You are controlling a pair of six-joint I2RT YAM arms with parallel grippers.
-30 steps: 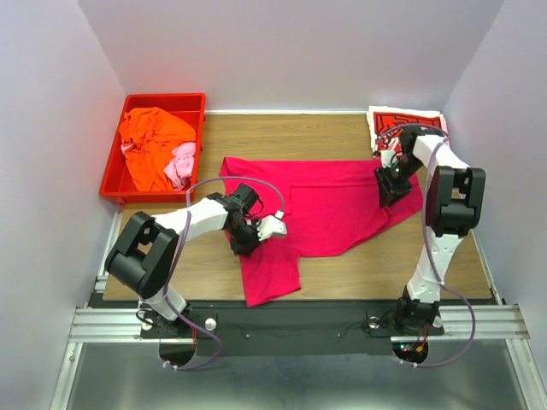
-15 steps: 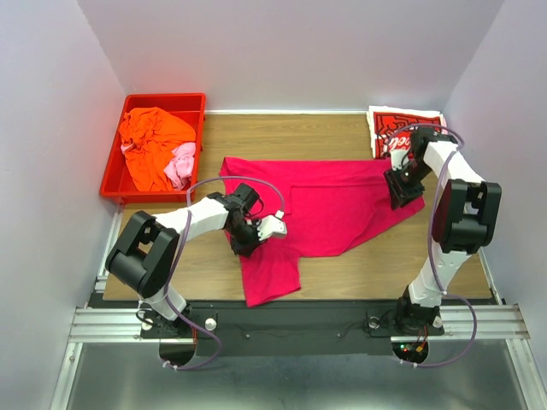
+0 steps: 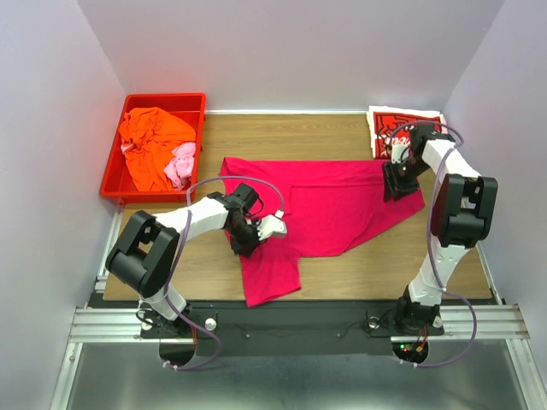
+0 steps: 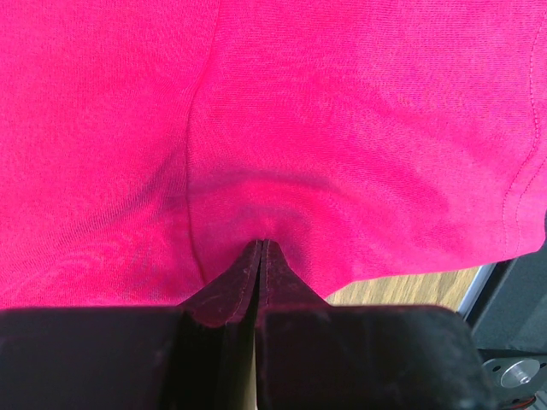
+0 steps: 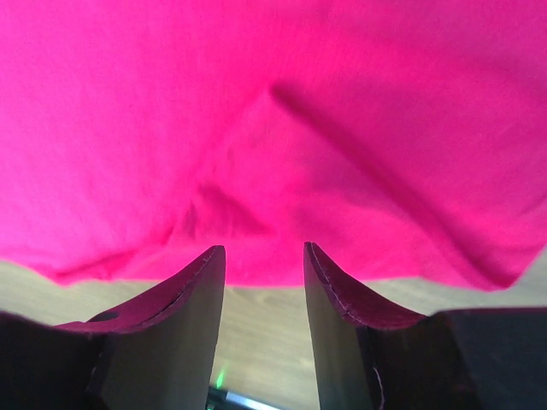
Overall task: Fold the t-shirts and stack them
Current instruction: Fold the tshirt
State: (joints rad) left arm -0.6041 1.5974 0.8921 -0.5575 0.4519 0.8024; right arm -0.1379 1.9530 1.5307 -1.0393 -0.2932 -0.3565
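Inside plain pale walls (image 3: 291, 51), I see the magenta t-shirt (image 3: 329, 205) lying spread on the wooden tabletop (image 3: 282, 137) right of the red bin (image 3: 162, 100), my left end effector (image 4: 260, 249) pinching its cloth, my right end effector (image 5: 263, 248) spread at its edge farthest from the bin.

Spread t-shirt (image 3: 333, 209) on table (image 3: 291, 137), under both grippers. Left gripper (image 3: 244, 243) over its near-left part, right gripper (image 3: 395, 184) at its far-right edge. Folded t-shirt (image 3: 389, 120) just behind right gripper. Bin (image 3: 114, 166) holding bunched t-shirts (image 3: 154, 141) behind-left of left gripper.
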